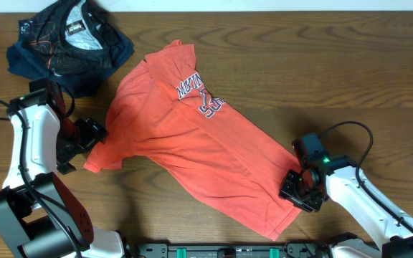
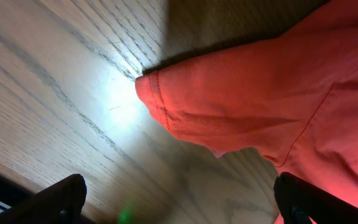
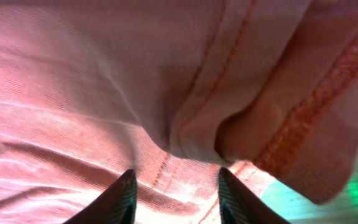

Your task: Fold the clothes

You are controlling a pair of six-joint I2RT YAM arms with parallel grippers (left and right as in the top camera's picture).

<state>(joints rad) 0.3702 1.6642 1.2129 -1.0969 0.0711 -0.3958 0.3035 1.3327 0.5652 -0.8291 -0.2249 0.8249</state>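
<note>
On the wooden table (image 1: 350, 79) we are looking down at a coral-red T-shirt (image 1: 192, 143) that is lying crumpled and slanted, running from the upper middle toward the lower right. Its white block lettering is facing up near the collar end. At the far left corner a dark garment (image 1: 70, 43) is sitting in a heap, just beside the T-shirt's upper edge.

At the left side, the left gripper (image 2: 179, 205) is hanging low over the table with its fingers (image 2: 61, 199) spread wide. The sleeve (image 2: 185, 106) is lying on the wood ahead of the gap, and neither finger is touching it.

At the lower right, the right gripper (image 3: 176, 196) is pressing in at the T-shirt's bottom corner. Its fingers (image 3: 120, 196) are standing partly closed, with cloth filling the space between them and a bunched fold of the hem (image 3: 197, 140) sitting just past their tips. We cannot tell whether they are truly pinching that fold.
</note>
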